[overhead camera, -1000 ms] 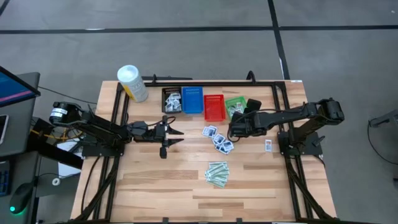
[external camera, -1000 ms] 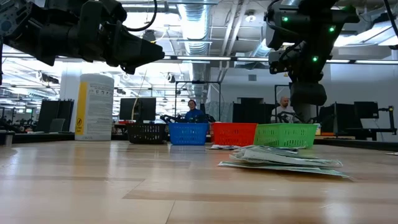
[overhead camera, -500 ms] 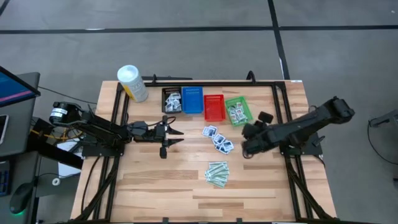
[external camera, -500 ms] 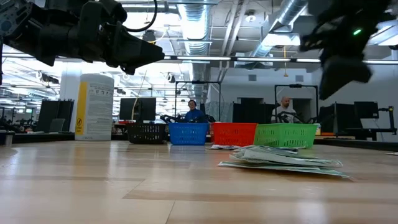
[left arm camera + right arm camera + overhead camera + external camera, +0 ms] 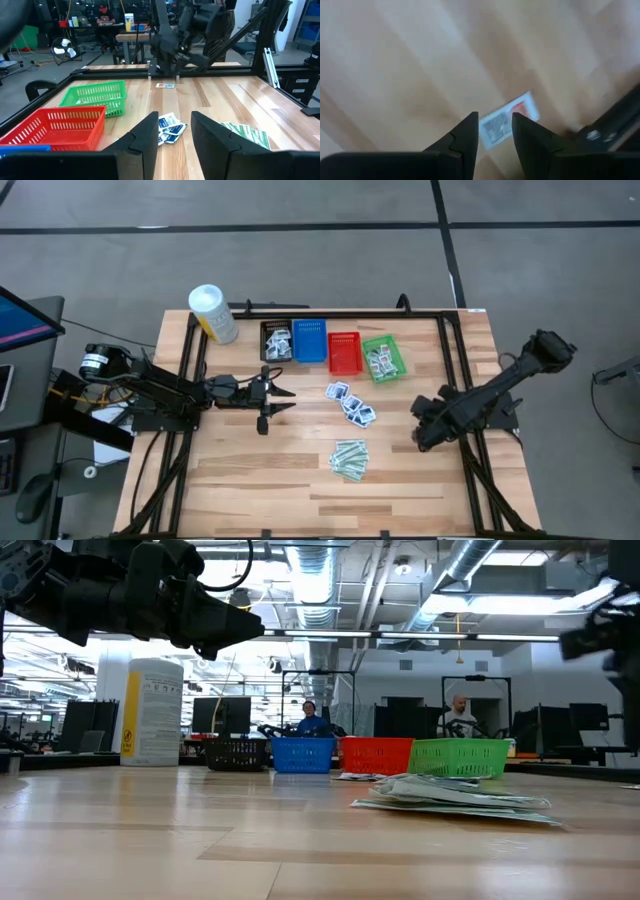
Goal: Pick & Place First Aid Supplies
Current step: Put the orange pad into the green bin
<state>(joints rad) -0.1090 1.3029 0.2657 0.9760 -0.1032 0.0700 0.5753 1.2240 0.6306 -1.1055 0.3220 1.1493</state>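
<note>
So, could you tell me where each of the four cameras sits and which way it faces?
High view: overhead, looking straight down on the table; both arms show.
Low view: at tabletop height, looking level across to the baskets and room; the left gripper shows overhead.
Left wrist view: on the left arm, facing across the table past its own fingers toward the right arm.
Right wrist view: on the right arm, looking down past its fingers at a red-printed packet.
Shared: high and left wrist views both show the green basket.

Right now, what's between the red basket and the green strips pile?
In the high view, the blue-print packets lie on the table between the red basket and the green strips.
</note>
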